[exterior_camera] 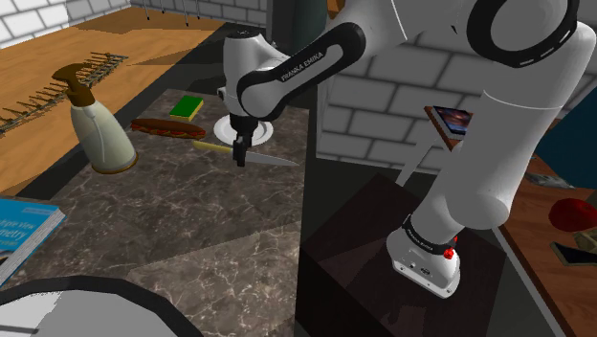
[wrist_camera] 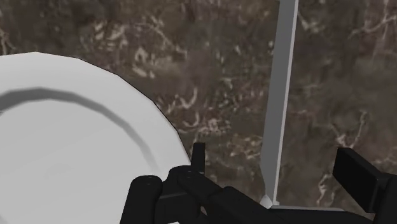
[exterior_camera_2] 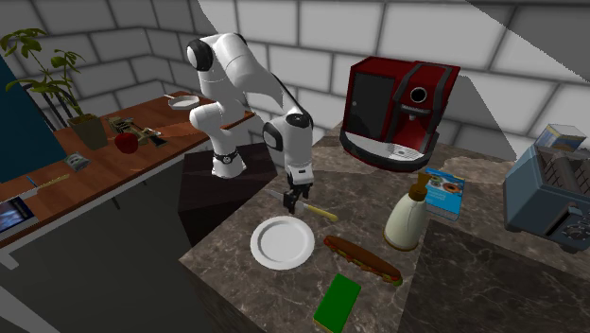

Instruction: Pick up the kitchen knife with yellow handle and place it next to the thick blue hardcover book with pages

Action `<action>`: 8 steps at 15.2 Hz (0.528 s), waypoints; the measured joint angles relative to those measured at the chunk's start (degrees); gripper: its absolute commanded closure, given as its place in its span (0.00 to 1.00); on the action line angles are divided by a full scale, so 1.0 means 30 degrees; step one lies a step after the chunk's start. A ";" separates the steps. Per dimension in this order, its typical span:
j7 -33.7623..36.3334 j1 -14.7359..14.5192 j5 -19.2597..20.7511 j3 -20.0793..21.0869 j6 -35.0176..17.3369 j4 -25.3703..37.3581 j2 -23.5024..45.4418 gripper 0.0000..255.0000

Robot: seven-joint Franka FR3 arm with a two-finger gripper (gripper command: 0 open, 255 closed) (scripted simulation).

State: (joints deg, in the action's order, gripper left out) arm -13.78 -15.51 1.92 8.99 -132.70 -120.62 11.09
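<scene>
The knife lies flat on the dark marble counter, its yellow handle (exterior_camera: 207,145) (exterior_camera_2: 322,212) pointing toward the soap bottle. Its grey blade (exterior_camera: 277,160) (wrist_camera: 282,95) points the other way. My gripper (exterior_camera: 239,154) (exterior_camera_2: 295,200) (wrist_camera: 277,170) hangs just over the blade near the handle, open. In the wrist view the blade runs between the two fingers (wrist_camera: 354,173) and neither touches it. The blue book (exterior_camera: 23,235) (exterior_camera_2: 442,192) lies farther along the counter, beyond the soap bottle.
A white plate (exterior_camera: 226,129) (exterior_camera_2: 282,242) (wrist_camera: 63,159) sits right beside the knife. A long sandwich (exterior_camera: 167,126) (exterior_camera_2: 362,260), a green sponge (exterior_camera: 187,106) (exterior_camera_2: 338,303) and a soap bottle (exterior_camera: 100,134) (exterior_camera_2: 408,216) stand nearby. A red coffee machine (exterior_camera_2: 397,109) and a toaster (exterior_camera_2: 553,194) are at the back.
</scene>
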 measured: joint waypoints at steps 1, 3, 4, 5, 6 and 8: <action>0.0015 -0.0007 0.0013 0.0000 -0.0059 -0.0005 0.0053 0.00; 0.0025 -0.0012 0.0023 -0.0001 -0.0107 -0.0010 0.0094 0.00; 0.0025 -0.0012 0.0025 -0.0002 -0.0117 -0.0013 0.0100 0.00; 0.0026 -0.0012 0.0026 -0.0002 -0.0121 -0.0013 0.0104 0.00; 0.0026 -0.0013 0.0026 -0.0002 -0.0121 -0.0013 0.0104 1.00; 0.0026 -0.0013 0.0026 -0.0002 -0.0121 -0.0013 0.0104 1.00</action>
State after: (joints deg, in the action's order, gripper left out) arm -13.71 -15.55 1.99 8.98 -133.07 -120.66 11.41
